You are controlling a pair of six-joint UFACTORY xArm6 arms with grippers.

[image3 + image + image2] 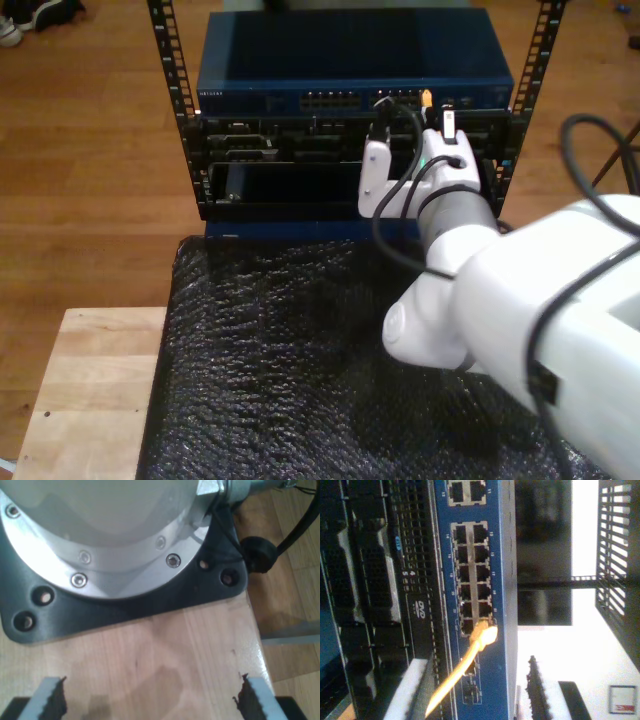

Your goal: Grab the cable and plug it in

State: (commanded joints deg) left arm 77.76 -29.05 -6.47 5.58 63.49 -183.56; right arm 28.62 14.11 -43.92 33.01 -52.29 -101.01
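"DVD" on the black drive front (422, 606).

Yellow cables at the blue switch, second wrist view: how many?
1. The cable reaches the blue switch, its tip at an end port of the large port block. More could be hidden beyond the frame.

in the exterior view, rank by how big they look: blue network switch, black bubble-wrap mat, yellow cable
1. black bubble-wrap mat
2. blue network switch, though it sits farther from the camera, so true size is unsure
3. yellow cable, just a small tip showing
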